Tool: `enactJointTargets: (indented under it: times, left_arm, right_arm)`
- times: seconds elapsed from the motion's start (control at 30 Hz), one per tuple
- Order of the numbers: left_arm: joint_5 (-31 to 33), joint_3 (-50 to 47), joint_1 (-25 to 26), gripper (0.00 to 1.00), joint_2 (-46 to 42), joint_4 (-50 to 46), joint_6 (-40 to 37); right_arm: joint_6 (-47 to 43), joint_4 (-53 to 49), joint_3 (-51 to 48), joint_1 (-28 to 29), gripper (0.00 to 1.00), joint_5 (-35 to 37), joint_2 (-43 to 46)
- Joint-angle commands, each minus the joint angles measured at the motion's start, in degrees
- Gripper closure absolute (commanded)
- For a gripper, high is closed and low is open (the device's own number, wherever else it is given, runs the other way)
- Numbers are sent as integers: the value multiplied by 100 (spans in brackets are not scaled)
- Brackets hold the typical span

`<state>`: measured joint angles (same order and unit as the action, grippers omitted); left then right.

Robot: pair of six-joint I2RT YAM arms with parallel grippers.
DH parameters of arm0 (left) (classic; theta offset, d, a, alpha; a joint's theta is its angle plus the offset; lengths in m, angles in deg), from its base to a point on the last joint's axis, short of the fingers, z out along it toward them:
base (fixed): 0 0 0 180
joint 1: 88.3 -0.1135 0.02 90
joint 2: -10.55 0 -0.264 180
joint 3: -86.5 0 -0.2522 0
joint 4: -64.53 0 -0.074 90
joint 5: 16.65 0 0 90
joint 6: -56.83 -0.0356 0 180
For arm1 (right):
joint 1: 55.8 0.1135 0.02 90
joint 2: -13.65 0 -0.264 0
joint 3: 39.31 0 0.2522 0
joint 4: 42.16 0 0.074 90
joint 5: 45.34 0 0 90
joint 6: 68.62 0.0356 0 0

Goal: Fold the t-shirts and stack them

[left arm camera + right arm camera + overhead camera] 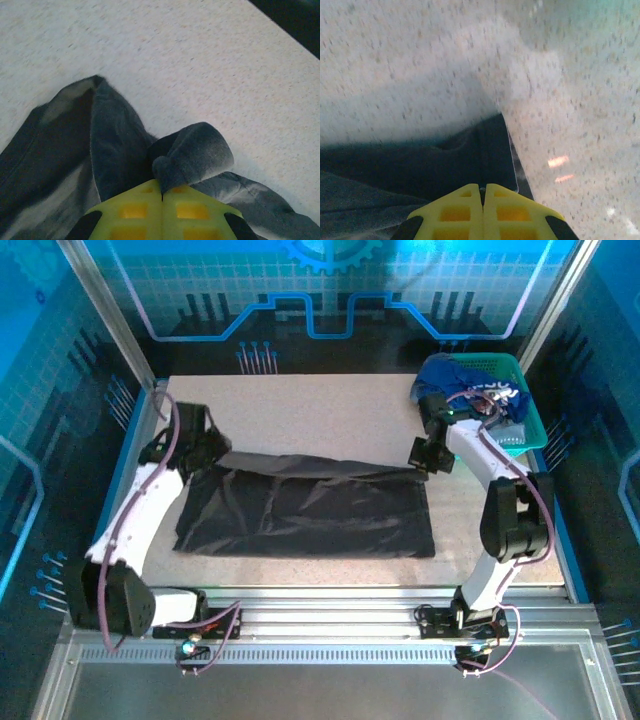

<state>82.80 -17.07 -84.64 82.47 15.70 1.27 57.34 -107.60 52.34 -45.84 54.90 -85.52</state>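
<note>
We pinch the charcoal t-shirt point(300, 505) (spread left of the basket point(535, 420)) at both ends of its basket-side edge: left gripper point(161, 192) clamped on bunched cloth, right gripper point(481, 192) seemingly clamped too, view blurry, ready to fold that edge over.

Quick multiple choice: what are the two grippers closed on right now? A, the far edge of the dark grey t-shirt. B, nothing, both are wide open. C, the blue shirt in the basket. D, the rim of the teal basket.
A: the left gripper and the right gripper are each shut on a far corner of the charcoal t-shirt, with its dark cloth right at their yellow tips.
</note>
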Motion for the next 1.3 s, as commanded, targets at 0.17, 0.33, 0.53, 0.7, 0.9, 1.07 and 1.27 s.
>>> enactJointTargets:
  times: [0.17, 0.33, 0.53, 0.7, 0.9, 1.07, 1.27]
  left_arm:
    - [221, -1443, -129, 100, -1348, -546, 641]
    - [593, -1494, -135, 100, -1736, -952, 654]
    - [713, -1635, -138, 100, -1979, -1299, 687]
    - [940, -1966, -138, 100, -2123, -1682, 944]
    - [838, -2388, -138, 100, -2068, -1677, 1129]
    - [815, -2505, -138, 100, -2027, -1574, 1111]
    - [740, -2488, -138, 100, -1866, -1455, 1087]
  right_arm:
    - [2, 243, -1139, 94, 100, 117, 452]
    - [-148, 214, -1289, 132, 100, 314, 725]
    - [-317, 104, -1212, 267, 100, 567, 794]
    - [-5, 41, -1706, 391, 100, 526, 995]
    - [425, 175, -2182, 121, 59, 108, 1158]
    - [649, 74, -1910, 49, 60, -30, 1298]
    - [1094, 112, -1914, 7, 61, -574, 1169]
